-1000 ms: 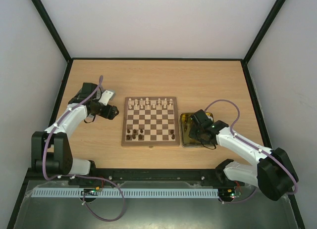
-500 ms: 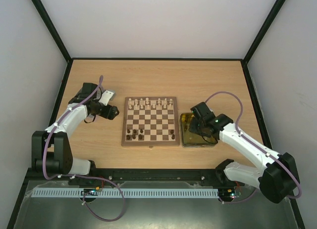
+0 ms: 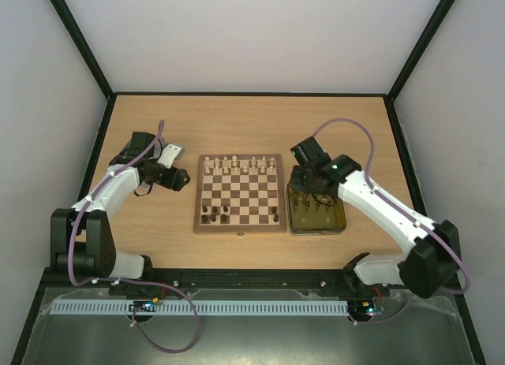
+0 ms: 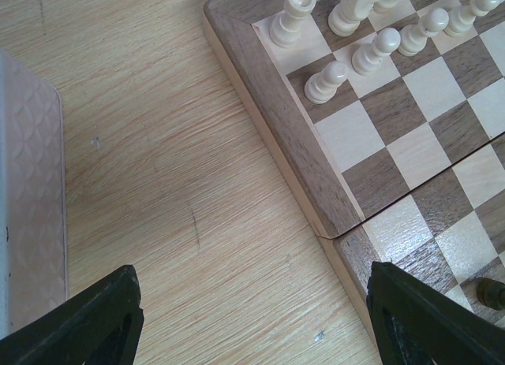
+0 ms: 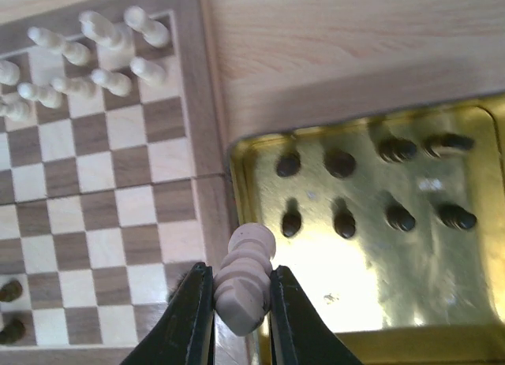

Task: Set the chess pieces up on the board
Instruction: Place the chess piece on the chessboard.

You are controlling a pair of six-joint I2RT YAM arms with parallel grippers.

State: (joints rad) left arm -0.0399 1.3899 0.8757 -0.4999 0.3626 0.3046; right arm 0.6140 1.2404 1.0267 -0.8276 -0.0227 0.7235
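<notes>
Right gripper (image 5: 241,270) clamped on pale chess piece (image 5: 245,282), long axis along the fingers, base past the tips; left gripper (image 4: 252,272) wide open, empty.

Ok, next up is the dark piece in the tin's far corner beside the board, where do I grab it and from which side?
Take the dark piece by its head, coming straight down: it seems to stand upright, and the tin wall beside it would likely block a sideways approach. The right gripper is shut on a pale piece, so set that down first.
</notes>
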